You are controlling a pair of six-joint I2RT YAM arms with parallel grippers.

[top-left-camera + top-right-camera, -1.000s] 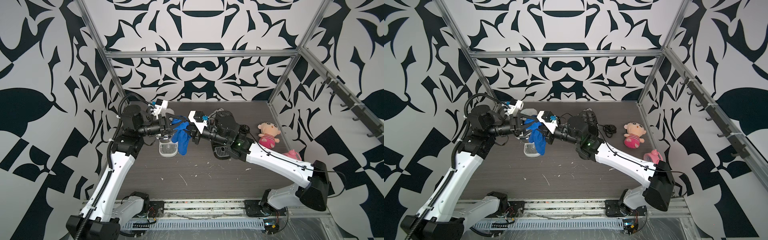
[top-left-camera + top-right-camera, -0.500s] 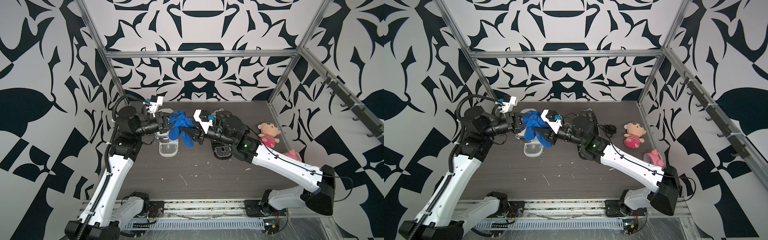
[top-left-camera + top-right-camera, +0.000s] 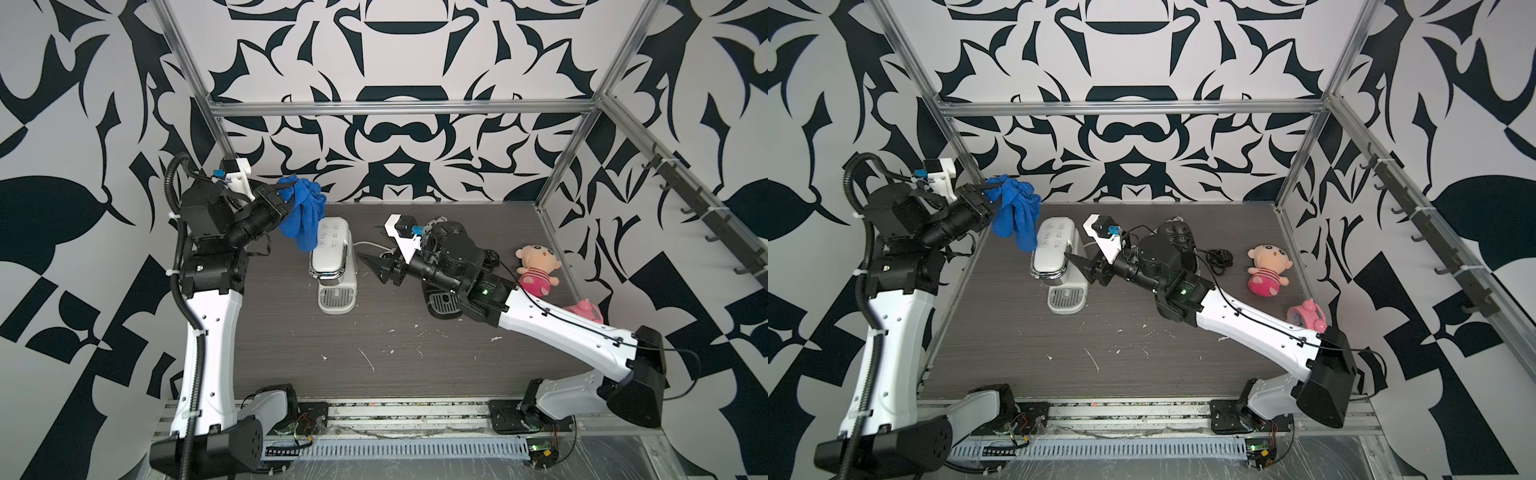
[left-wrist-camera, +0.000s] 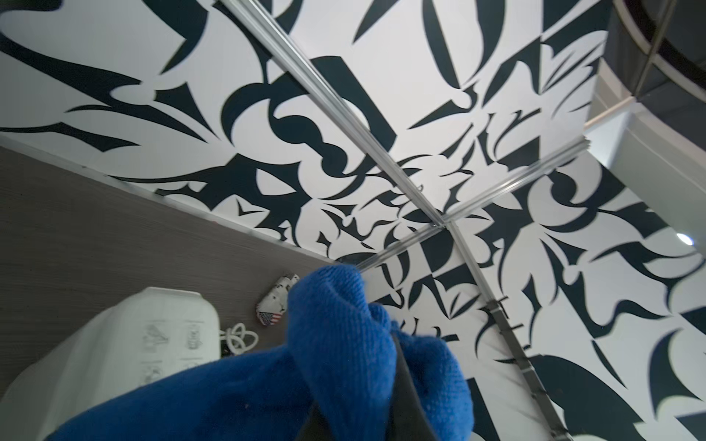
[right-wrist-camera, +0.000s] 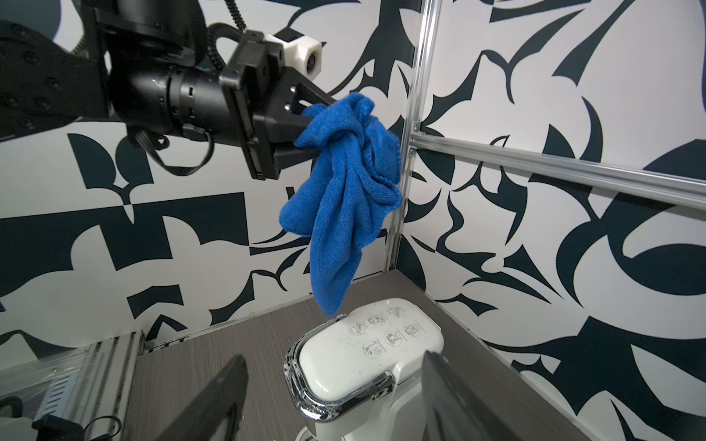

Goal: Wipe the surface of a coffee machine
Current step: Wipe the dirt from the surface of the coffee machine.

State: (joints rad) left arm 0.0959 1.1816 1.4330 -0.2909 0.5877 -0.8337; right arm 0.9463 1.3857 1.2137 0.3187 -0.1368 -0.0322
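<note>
In a top view we see a pink-striped plush doll [image 3: 1266, 270] right of centre, with a small pink alarm clock [image 3: 1307, 313] just lower right.

- coffee machine [image 3: 332, 266]: white body, chrome-trimmed lid, icon panel on top, drip grille at front. Stands upright on the desk [image 3: 415, 332], toward the back left.
- cloth [image 5: 344, 183]: blue terry, bunched. Clamped in the left hand [image 5: 305, 133], hanging in the air, its tip over the machine's rear top; contact unclear.
</note>
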